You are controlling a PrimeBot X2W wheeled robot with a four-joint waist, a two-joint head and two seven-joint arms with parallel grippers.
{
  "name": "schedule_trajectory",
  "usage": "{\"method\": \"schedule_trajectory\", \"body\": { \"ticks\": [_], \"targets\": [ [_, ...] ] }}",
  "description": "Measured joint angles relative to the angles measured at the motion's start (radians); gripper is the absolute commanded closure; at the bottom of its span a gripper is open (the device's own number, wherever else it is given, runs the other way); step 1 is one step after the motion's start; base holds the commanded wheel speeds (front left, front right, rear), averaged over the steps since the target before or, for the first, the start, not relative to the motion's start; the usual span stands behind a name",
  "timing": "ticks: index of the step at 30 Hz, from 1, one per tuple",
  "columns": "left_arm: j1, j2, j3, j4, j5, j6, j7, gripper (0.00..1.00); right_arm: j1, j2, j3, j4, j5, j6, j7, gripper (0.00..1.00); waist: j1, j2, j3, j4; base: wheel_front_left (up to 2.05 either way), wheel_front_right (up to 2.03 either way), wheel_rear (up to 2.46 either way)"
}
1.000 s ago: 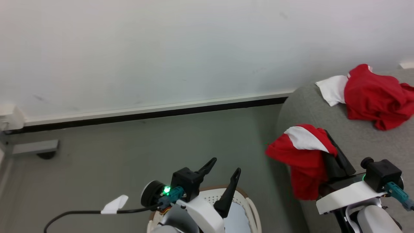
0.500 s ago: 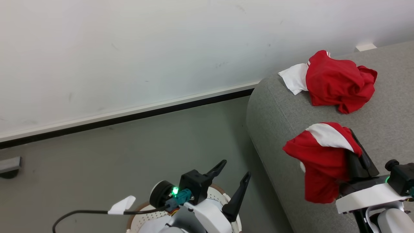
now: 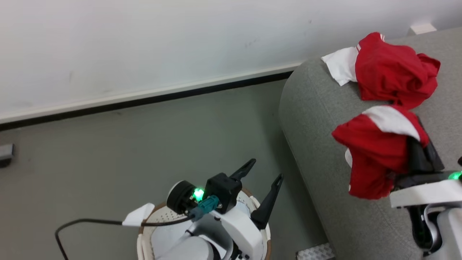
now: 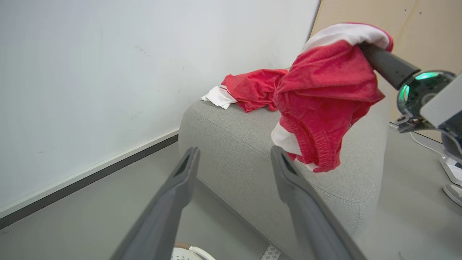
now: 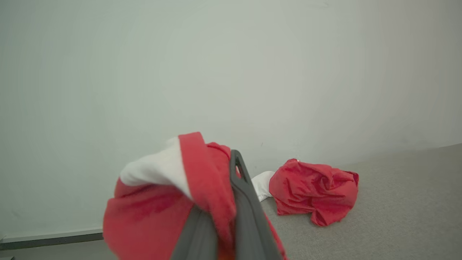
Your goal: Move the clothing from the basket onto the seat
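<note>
A red garment with a white panel [image 3: 371,155] is held pinched in the right claw [image 3: 420,151], whose two dark fingers are closed on the cloth. The garment is seen bunched over the fingers and hanging down from them. It is carried above the seat [image 3: 325,119], just inside the seat's rounded end nearest the basket [image 3: 162,215], and in the left wrist view it is lifted clear of the upholstery. A second red garment [image 3: 393,72] is already laid on the seat, farther toward the wall-side edge. The seat therefore lies directly below the held cloth, so the release is judged to call only for lowering and opening. The left claw [image 3: 266,169] is held open and empty over the basket, well apart from the seat. The basket's contents are largely hidden by that arm.
</note>
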Motion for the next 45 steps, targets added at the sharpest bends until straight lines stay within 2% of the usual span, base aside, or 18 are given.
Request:
{"method": "schedule_trajectory", "body": {
  "ticks": [5,9,14,19,23,28,32,35,36,38,40,41,45],
  "targets": [
    [-0.092,0.004,-0.008,-0.010,0.028,-0.024,0.025,0.00,-0.140,-0.003,-0.060,0.044,0.002,0.000,0.000,1.00,0.0001,0.0000,0.098,0.021,0.00,0.00,0.00],
    [-0.178,0.001,-0.008,-0.011,0.057,-0.045,0.037,0.00,-0.306,-0.032,-0.101,0.104,-0.008,0.000,0.005,1.00,0.0001,0.0000,0.194,0.046,0.00,0.00,0.00],
    [-0.273,-0.022,-0.005,0.002,0.072,-0.070,0.034,0.00,-0.561,-0.119,-0.151,0.191,-0.014,0.000,0.056,1.00,0.0003,0.0000,0.318,0.088,0.00,0.00,0.00],
    [-0.327,-0.043,-0.004,0.030,0.081,-0.087,0.018,0.00,-0.828,-0.213,-0.304,0.287,-0.060,0.000,0.081,1.00,0.0004,-0.0001,0.425,0.138,0.00,0.00,0.00],
    [-0.351,-0.051,-0.002,0.049,0.082,-0.089,0.005,0.00,-0.978,-0.278,-0.412,0.366,-0.150,0.000,0.097,1.00,0.0004,0.0000,0.486,0.178,0.00,0.00,0.00],
    [-0.360,-0.056,0.002,0.064,0.082,-0.092,-0.010,0.00,-1.024,-0.339,-0.509,0.469,-0.300,0.000,0.097,1.00,0.0003,0.0000,0.534,0.211,0.00,0.00,0.00],
    [-0.368,-0.055,0.002,0.079,0.082,-0.088,-0.017,0.00,-0.954,-0.341,-0.586,0.569,-0.387,0.000,0.087,1.00,0.0003,-0.0001,0.553,0.217,0.00,0.00,0.00],
    [-0.371,-0.057,-0.003,0.091,0.082,-0.088,-0.020,0.00,-0.865,-0.318,-0.635,0.649,-0.451,0.000,0.072,1.00,0.0002,0.0000,0.550,0.217,0.00,0.00,0.00],
    [-0.371,-0.059,-0.004,0.093,0.082,-0.088,-0.021,0.00,-0.842,-0.307,-0.649,0.670,-0.471,0.000,0.059,0.90,0.0002,-0.0001,0.548,0.218,0.00,0.00,0.00],
    [-0.370,-0.059,-0.003,0.100,0.081,-0.087,-0.026,0.00,-0.803,-0.286,-0.674,0.703,-0.502,0.000,0.042,0.56,0.0002,-0.0001,0.539,0.218,0.00,0.00,0.00],
    [-0.367,-0.054,0.000,0.108,0.080,-0.086,-0.028,0.00,-0.767,-0.264,-0.689,0.724,-0.521,0.000,0.028,0.11,0.0002,-0.0001,0.526,0.217,0.00,0.00,0.00],
    [-0.363,-0.052,0.001,0.112,0.077,-0.085,-0.030,0.00,-0.754,-0.254,-0.691,0.730,-0.528,0.000,0.023,0.00,0.0002,0.0000,0.517,0.217,0.00,0.00,0.00],
    [-0.327,-0.041,0.017,0.125,0.059,-0.064,-0.046,0.00,-0.699,-0.201,-0.674,0.731,-0.501,0.000,0.007,0.00,0.0001,0.0000,0.471,0.213,0.00,0.00,0.00]
  ]
}}
